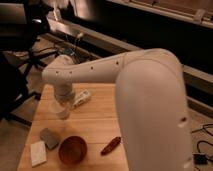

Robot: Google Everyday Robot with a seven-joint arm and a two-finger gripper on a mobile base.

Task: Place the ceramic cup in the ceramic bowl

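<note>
The reddish-brown ceramic bowl (72, 150) stands empty near the table's front left. My gripper (62, 109) hangs down from the white wrist above the left part of the wooden table (95, 125), behind the bowl. A small white cup-like shape (63, 113) sits at the gripper's lower end; it looks like the ceramic cup, but I cannot make out whether it is held or resting on the table. The big white arm (150, 100) fills the right side of the view.
A slim red chili-shaped item (110, 145) lies right of the bowl. A flat white block (37, 153) and a grey block (49, 138) lie at the front left. A whitish object (81, 98) lies behind the gripper. Chairs and cables are beyond the table.
</note>
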